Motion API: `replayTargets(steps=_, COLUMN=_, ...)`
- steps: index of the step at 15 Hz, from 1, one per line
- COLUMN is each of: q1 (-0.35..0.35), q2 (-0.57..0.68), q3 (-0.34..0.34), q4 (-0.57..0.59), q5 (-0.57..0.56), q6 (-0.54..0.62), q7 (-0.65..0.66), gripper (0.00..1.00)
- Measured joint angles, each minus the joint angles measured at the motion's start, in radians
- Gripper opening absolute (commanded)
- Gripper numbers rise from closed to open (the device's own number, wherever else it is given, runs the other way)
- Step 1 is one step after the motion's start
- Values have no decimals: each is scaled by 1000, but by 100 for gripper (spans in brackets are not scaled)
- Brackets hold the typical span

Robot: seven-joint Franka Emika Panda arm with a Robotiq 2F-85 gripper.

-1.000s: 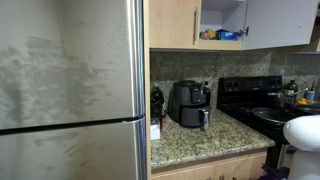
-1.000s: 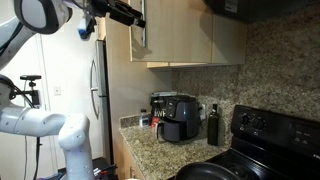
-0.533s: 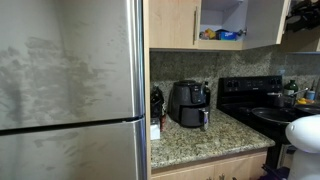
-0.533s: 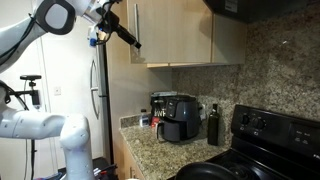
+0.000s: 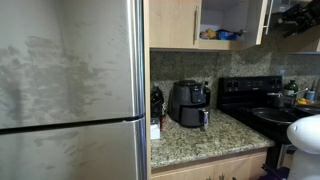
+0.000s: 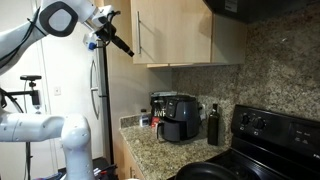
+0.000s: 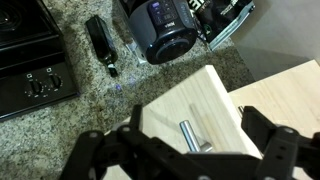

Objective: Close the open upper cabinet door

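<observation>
Cabinet door point(image 6: 175, 32) of light-tan wood, slim metal handle point(image 6: 138, 36); claw point(image 7: 188, 150) spread wide, empty.

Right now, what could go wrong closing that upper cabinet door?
1. The open claw sits by the slim metal bar handle of the light-tan wood upper cabinet door; it may snag there.
2. Blue and yellow packets near the shelf front could block the door.

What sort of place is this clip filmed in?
Most likely a home kitchen: a stainless refrigerator beside a granite counter, an air fryer standing on that counter, and a black stove next to it, with tan wall cabinets above.
</observation>
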Motion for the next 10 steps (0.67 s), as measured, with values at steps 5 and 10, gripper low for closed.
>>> replayTargets(steps=5, q1=-1, q2=66, q3=52, q4=5, q5=0, q6=93, q7=85, gripper=100)
replayTargets(steps=10, q1=-1, q2=218, q3=194, q4=66, q5=21, q6=222, q7=222, gripper=100)
